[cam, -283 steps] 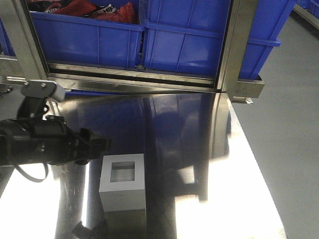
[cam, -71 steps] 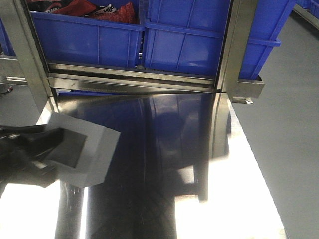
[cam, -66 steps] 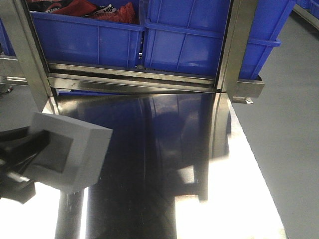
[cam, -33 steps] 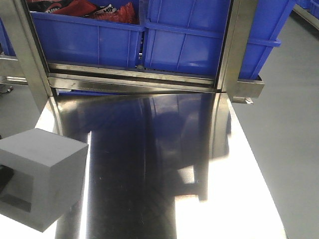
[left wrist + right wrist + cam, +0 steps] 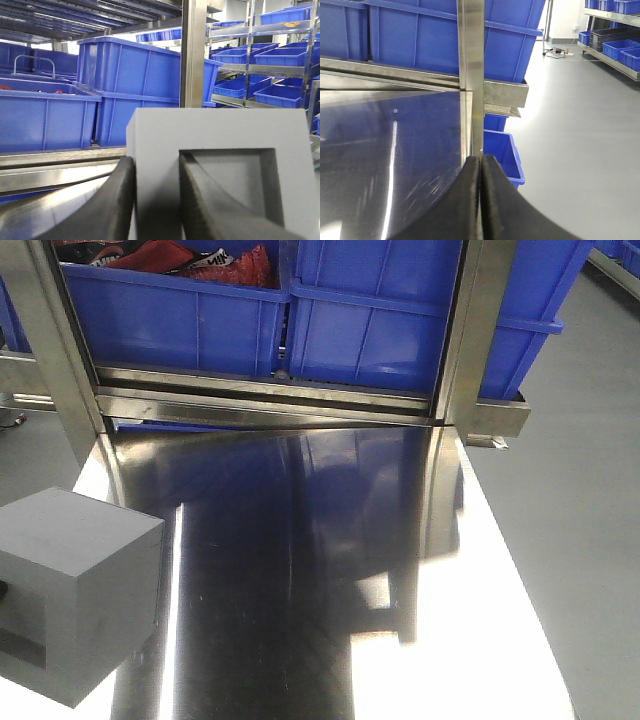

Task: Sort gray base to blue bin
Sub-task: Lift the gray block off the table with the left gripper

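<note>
The gray base (image 5: 78, 592) hangs above the steel table's front left corner, tilted, with its recessed face turned down and left. In the left wrist view the gray base (image 5: 215, 127) takes up the lower right of the frame. My left gripper (image 5: 156, 197) is shut on one wall of it, one finger (image 5: 112, 205) outside and the other finger (image 5: 205, 205) inside the square recess. My right gripper (image 5: 481, 200) is shut with nothing between its pads, low over the table's right edge. A blue bin (image 5: 400, 325) sits on the rack at the back, beside another blue bin (image 5: 170, 325) holding red things.
Steel rack posts (image 5: 478, 330) rise in front of the bins at the table's (image 5: 330, 570) far edge. A small blue bin (image 5: 502, 150) stands on the floor past the table's right side. More blue bins (image 5: 280, 55) fill shelving further off.
The left gripper took the gray base off the table and carried it left and toward the camera, tipping it. Over the last half second it barely shifted. The arm has left the front view.
</note>
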You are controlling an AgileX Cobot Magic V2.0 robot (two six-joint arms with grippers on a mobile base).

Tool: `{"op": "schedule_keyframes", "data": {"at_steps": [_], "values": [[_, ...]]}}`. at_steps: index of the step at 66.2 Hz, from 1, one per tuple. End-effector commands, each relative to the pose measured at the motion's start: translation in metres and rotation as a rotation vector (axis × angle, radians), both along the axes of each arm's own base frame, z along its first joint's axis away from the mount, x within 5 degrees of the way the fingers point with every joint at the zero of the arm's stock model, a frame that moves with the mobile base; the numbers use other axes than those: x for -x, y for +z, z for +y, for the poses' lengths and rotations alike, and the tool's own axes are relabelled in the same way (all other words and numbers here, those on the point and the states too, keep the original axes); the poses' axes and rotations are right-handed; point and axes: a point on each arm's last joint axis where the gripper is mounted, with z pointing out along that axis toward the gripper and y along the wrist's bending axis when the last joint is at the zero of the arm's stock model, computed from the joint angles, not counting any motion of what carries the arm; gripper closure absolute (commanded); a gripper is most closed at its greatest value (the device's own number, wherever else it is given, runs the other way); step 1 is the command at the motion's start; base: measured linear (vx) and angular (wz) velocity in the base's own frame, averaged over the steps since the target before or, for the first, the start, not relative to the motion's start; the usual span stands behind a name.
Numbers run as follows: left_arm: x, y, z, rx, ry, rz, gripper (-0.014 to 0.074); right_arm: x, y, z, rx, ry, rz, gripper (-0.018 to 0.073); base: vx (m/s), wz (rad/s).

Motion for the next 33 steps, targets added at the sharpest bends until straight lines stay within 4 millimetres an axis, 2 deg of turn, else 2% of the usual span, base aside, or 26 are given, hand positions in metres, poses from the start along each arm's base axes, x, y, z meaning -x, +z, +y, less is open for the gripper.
{"op": "schedule_keyframes", "data": {"at_steps": [1,33], "values": [[0.0020,0.0192,0.0007,0.074,-0.006,-0.113,0.0602,-0.0002,0.0025,0.0001,0.011,0.000,-0.072,0.0568,0.00,0.00],[0.0020,0.0191,0.0007,0.073,-0.006,-0.112,0.0602,-0.0002,0.0025,0.0001,0.011,0.000,-0.072,0.0568,0.00,0.00]]}}
